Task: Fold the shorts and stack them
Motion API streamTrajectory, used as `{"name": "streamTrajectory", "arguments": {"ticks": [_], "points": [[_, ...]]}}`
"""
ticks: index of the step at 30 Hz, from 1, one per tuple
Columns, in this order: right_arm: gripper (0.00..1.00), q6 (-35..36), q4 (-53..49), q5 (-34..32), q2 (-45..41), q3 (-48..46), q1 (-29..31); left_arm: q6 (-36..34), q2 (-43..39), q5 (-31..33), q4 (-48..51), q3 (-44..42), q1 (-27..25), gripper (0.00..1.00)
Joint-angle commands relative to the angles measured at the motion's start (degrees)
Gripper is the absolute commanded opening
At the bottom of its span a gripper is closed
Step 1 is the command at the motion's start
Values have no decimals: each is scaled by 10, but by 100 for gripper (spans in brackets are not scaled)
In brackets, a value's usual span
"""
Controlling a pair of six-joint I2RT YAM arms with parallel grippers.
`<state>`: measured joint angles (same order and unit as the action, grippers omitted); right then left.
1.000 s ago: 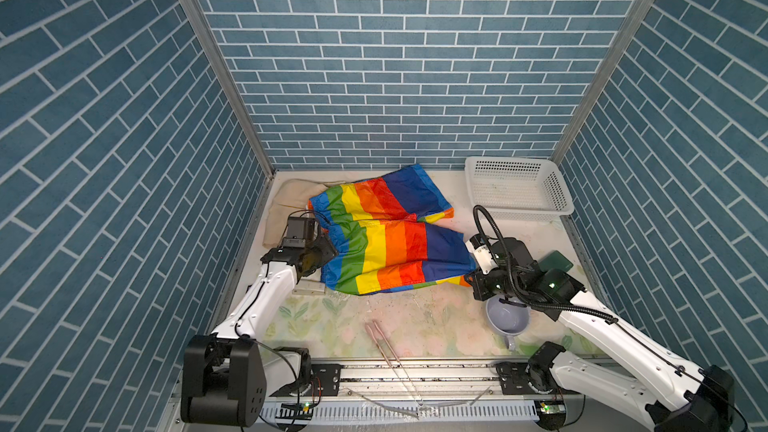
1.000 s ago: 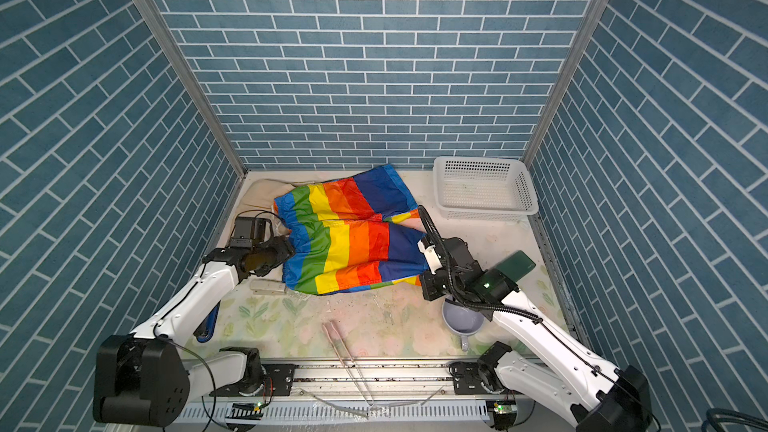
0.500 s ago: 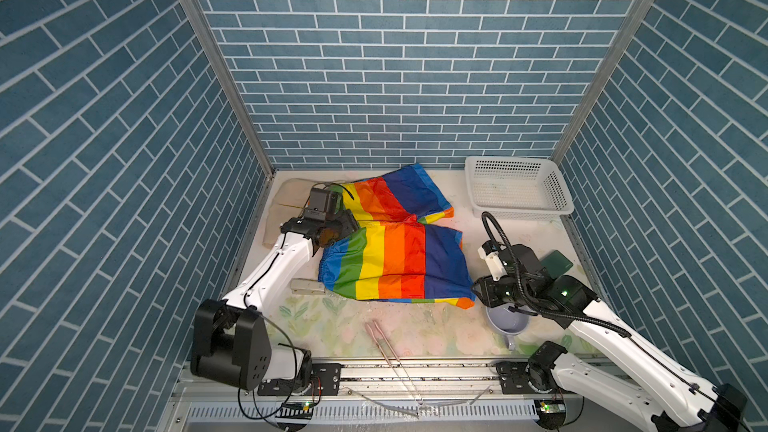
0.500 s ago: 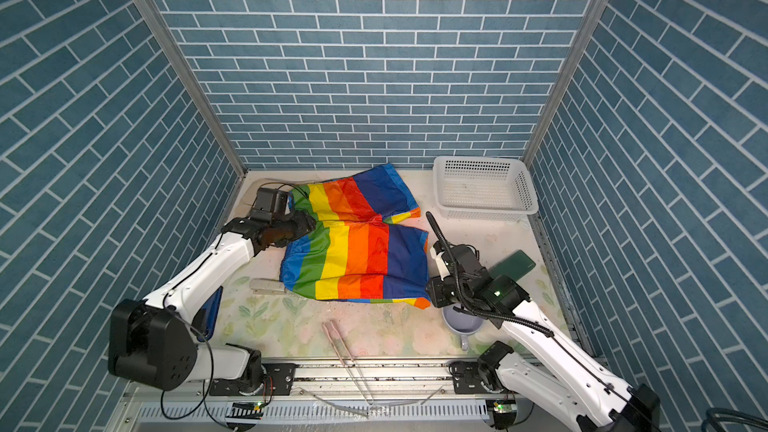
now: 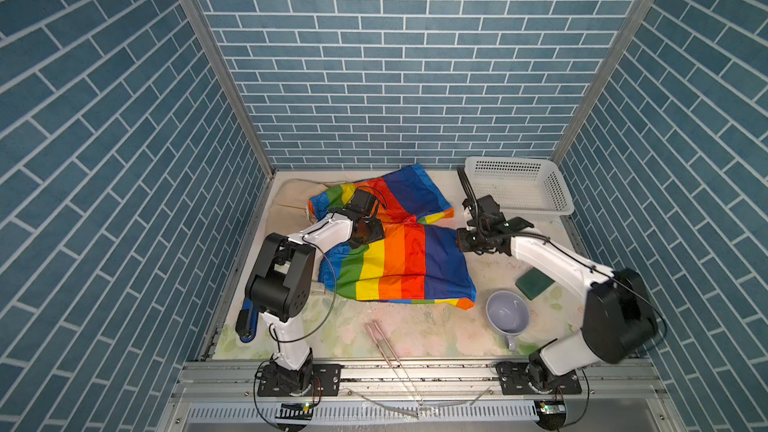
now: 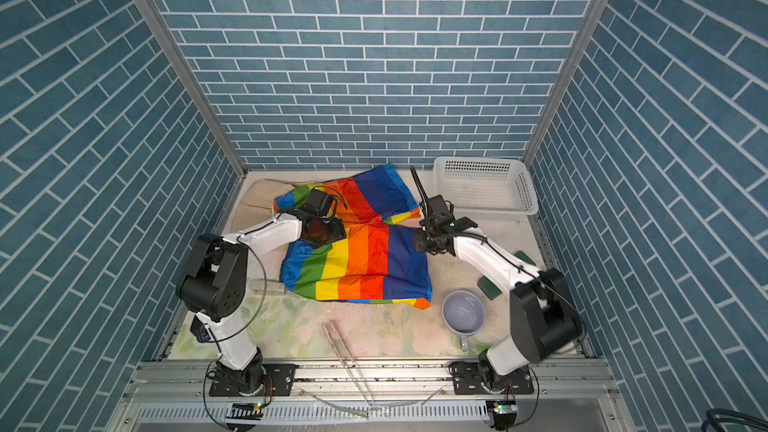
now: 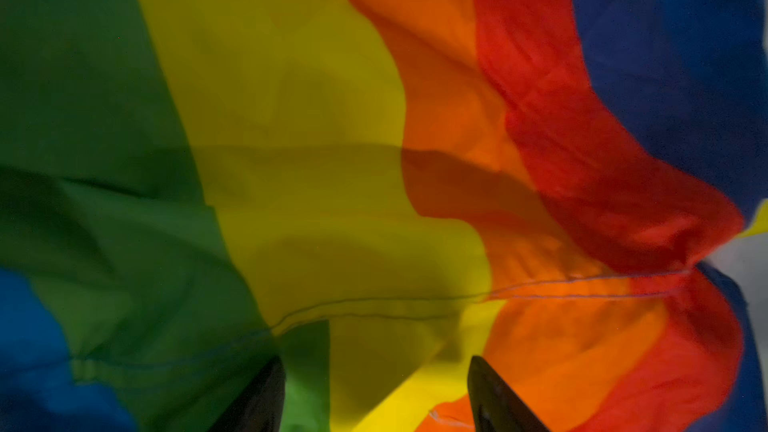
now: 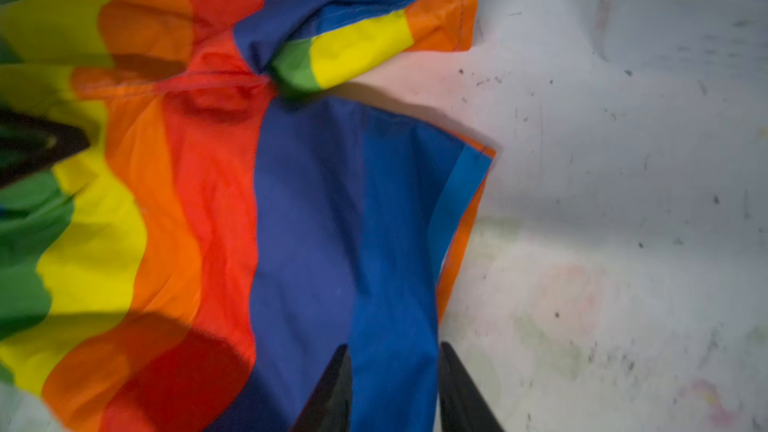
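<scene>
Two dark fingertips point(image 7: 266, 388) of the left gripper point(image 7: 374, 392) stand spread wide in the left wrist view, and we see nothing pinched between them. The rainbow-striped shorts point(image 7: 332, 160) lie beneath, with the green and yellow stripes and a seam just ahead of the tips. The right gripper point(image 8: 392, 384) shows a narrower gap in the right wrist view, its jaws apart over the blue stripe at the hem of a leg, gripping nothing. Beside that hem lies the bare table point(image 8: 623, 201).

We cannot read either gap in the top views, where the gripper bodies cover the tips. There we place the left gripper point(image 5: 365, 234) over the green and yellow stripes of the rainbow-striped shorts point(image 5: 399, 268), where the two legs meet. The right gripper point(image 5: 465, 241) is at the blue edge of the nearer leg.

Only the top views show us the beige shorts point(image 5: 291, 201), lying at the back left with the rainbow pair partly on top. They also show the white perforated basket point(image 5: 557, 197) at the back right, and a lilac mug point(image 5: 507, 317) and a green sponge point(image 5: 534, 282) near the front right.

The left arm rises to a high elbow at the front left, its forearm reaching back and to the right, wrist tipped down. The right arm folds at a raised elbow at the front right and stretches its forearm back and left.
</scene>
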<state>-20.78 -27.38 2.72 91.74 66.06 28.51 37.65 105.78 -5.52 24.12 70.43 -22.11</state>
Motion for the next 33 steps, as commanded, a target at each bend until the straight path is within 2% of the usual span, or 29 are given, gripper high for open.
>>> {"name": "streamTrajectory", "arguments": {"ticks": [1,5,9,15,18,22,33], "points": [[35,28,15,20,79,107,-17,-12,8,10,-3,-7,-1,70],[35,56,-21,8,192,226,-26,-17,25,15,2,-18,0,70],[36,79,-27,-1,263,303,-30,-18,24,22,1,-41,4,69],[37,98,-36,20,353,397,-34,-14,5,26,1,-78,16,68],[41,95,-40,33,384,431,-35,-16,-4,28,1,-89,18,68],[51,83,-30,58,416,468,-40,-14,-6,25,-2,-94,19,68],[53,41,-40,98,539,608,-64,-4,9,13,-12,-89,19,68]]}}
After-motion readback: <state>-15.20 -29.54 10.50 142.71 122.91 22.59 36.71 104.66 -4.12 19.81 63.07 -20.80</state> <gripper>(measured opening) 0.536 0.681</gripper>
